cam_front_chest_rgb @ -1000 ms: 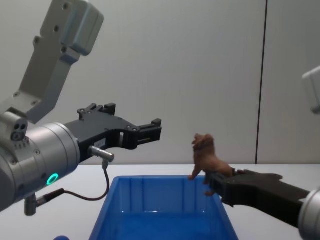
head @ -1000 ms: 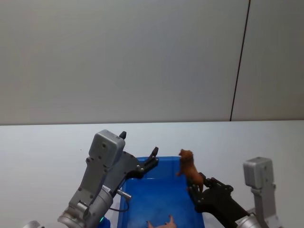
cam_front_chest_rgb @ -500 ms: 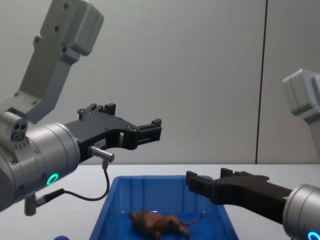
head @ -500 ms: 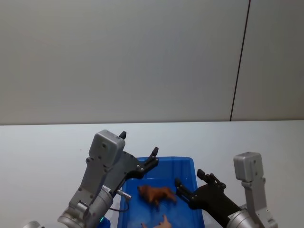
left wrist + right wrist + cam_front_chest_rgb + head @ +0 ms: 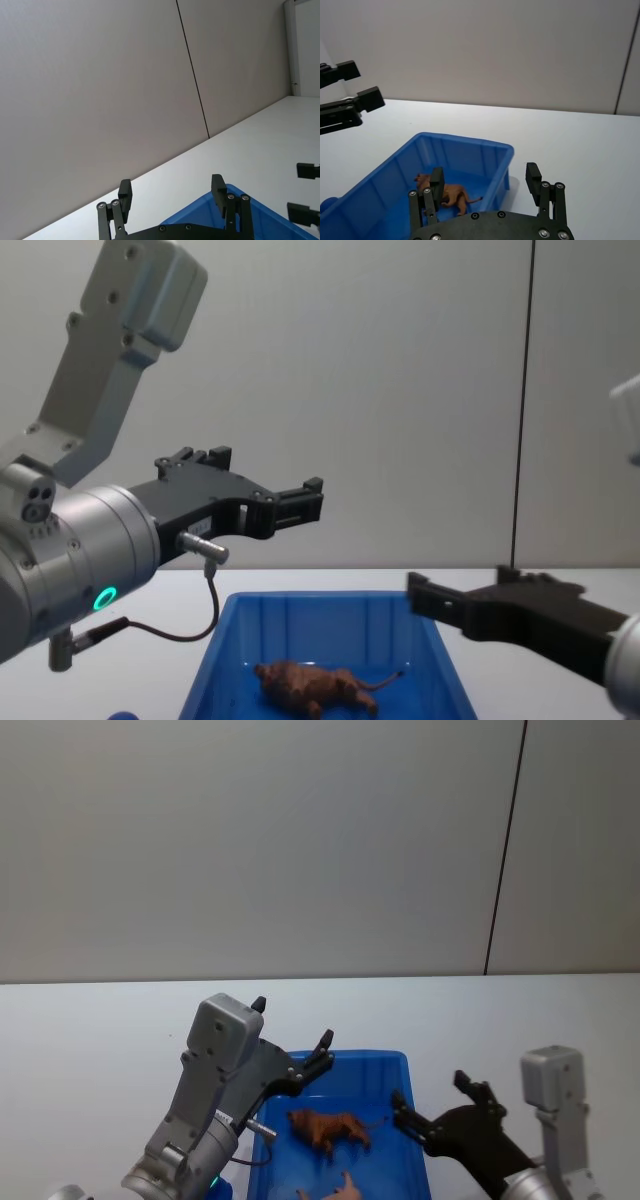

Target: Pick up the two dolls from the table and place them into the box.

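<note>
The blue box sits low in the middle of the head view. The brown doll lies on its side on the box floor, also seen in the chest view and the right wrist view. The pale pink doll lies nearer me in the box, cut off by the frame edge. My right gripper hovers open and holding nothing just right of the box's right wall. Above the box's left far corner, my left gripper hangs open with nothing in it.
The white table stretches wide to the left, right and beyond the box, up to a grey wall. A small blue object rests on the table left of the box.
The right gripper opened and the brown doll dropped from above the box's right rim onto the box floor. The right gripper then drew back to the right. The left arm stayed still.
</note>
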You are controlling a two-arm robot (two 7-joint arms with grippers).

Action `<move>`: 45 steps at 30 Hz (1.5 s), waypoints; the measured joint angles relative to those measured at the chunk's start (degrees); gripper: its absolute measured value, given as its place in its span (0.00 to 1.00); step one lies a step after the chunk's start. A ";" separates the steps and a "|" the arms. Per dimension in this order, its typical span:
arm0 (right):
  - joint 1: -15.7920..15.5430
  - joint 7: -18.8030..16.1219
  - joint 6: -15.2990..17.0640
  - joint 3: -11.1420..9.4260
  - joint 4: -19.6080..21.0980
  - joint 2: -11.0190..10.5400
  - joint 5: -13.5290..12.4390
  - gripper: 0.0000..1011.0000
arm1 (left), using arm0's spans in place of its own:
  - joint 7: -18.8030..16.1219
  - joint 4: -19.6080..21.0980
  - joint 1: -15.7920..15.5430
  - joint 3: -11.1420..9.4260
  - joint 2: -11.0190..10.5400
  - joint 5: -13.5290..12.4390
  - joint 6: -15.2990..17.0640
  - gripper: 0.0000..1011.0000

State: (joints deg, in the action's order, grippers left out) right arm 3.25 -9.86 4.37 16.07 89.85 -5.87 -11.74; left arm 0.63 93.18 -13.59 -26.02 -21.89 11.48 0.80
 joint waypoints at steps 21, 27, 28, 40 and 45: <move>-6.98 9.82 -5.61 -1.39 6.54 -3.14 0.32 0.99 | 0.00 0.00 0.00 0.00 0.00 0.00 0.00 0.99; -7.76 10.84 -6.25 -1.54 7.23 -3.49 0.39 0.99 | -0.15 0.11 0.20 0.07 -0.08 0.01 0.20 0.99; -7.83 10.93 -6.31 -1.56 7.29 -3.52 0.40 0.99 | -0.25 0.18 0.27 0.08 -0.12 0.02 0.29 0.99; -8.53 11.84 -6.83 -1.71 7.95 -3.86 0.46 0.99 | -4.10 2.79 2.90 0.86 -2.02 1.90 3.18 0.99; -8.69 12.07 -6.95 -1.74 8.10 -3.92 0.48 0.99 | -6.06 4.45 4.71 1.61 -3.59 3.58 5.08 0.99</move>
State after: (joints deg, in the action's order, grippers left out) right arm -5.44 2.21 -2.58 14.33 97.95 -9.79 -11.26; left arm -5.44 97.63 -8.88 -24.42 -25.48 15.06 5.88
